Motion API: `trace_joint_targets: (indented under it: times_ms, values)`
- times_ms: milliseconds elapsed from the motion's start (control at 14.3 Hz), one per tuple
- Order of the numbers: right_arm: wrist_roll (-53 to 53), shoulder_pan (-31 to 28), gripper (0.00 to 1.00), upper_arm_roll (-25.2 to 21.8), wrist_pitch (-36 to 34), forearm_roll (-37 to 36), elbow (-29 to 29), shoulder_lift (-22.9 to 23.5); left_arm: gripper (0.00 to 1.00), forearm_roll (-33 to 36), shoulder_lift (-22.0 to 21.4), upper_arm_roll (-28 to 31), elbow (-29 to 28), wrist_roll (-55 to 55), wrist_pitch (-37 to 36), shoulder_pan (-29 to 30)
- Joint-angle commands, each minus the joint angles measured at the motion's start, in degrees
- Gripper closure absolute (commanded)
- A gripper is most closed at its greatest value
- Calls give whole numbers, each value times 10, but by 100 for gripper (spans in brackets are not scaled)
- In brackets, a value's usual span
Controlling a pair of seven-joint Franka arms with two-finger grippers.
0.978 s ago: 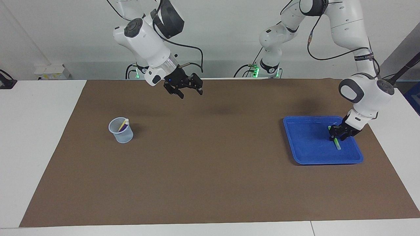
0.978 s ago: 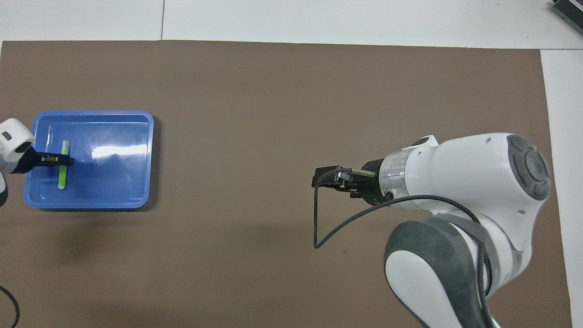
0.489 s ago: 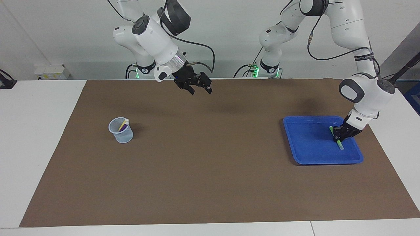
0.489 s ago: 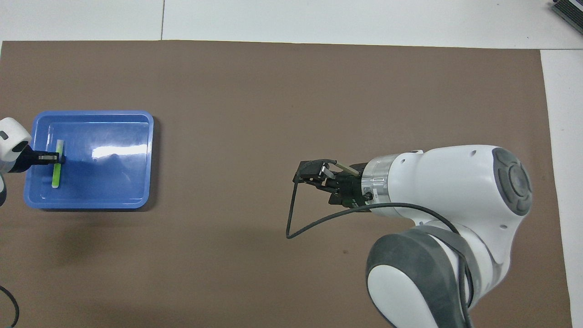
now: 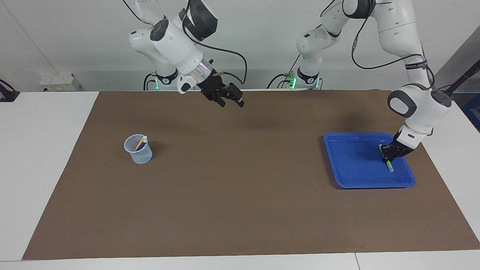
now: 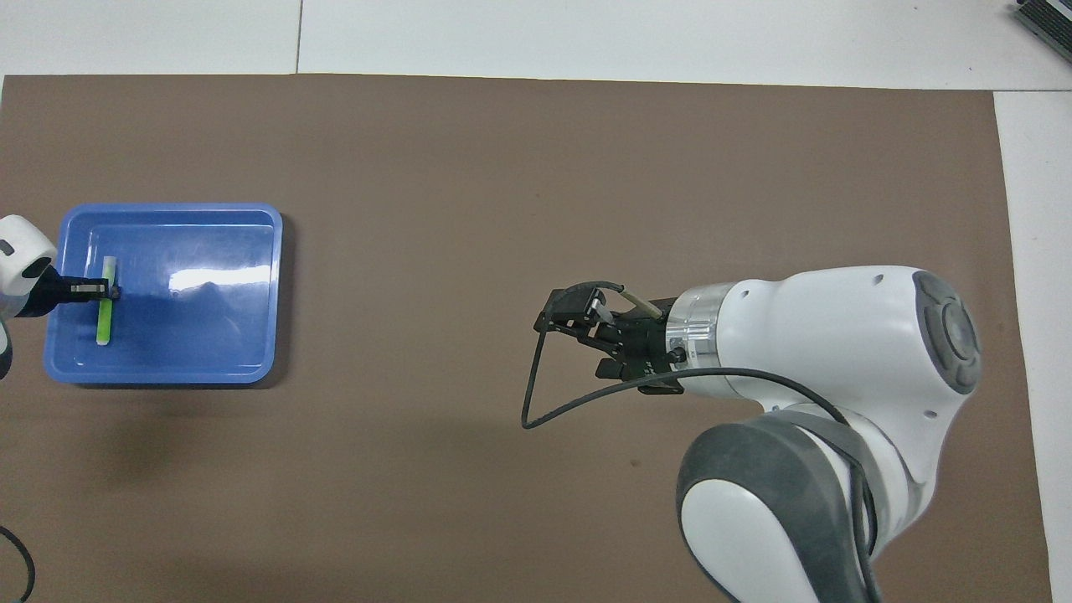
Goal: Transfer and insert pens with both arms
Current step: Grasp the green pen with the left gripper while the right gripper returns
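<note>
Left gripper [image 5: 389,153] down in blue tray [image 5: 352,176], fingers pinching light green pen [image 6: 105,301] mid-length. Right gripper [image 5: 228,102] raised over mat [image 5: 240,195], fingers spread, empty.

At the right of the frame we see the left hand [image 5: 390,154] down inside a blue tray [image 5: 348,165], its fingers clamped on a light green pen [image 5: 389,164] whose pale cap end pokes out below them. In the upper middle, the right hand [image 5: 229,102] hangs in the air over the brown mat [image 5: 240,195] that covers the white surface [image 5: 37,157], fingers spread and holding nothing. At the left, a translucent cup [image 5: 139,150] stands on the mat with a yellow pen [image 5: 140,142] and a purple pen [image 5: 142,146] leaning inside it.
</note>
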Motion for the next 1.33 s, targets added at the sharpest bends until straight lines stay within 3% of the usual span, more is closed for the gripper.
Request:
trace_joint_targets:
  times_ms: [0,419,908,1258]
  values:
    - [15,1,0,1,22,13,-6,-1,100,5,3,-6,15,-52,-40,-14]
    - [26,17,0,0,38,19,-10,-1,100,4,-72,-12,42,-195,-156,-41]
    - [26,17,0,1,39,19,-10,-1,100,1,-156,-14,43,-414,-223,-77]
    - [26,17,0,1,42,20,-10,-1,100,-50,-224,-14,41,-574,-268,-99]
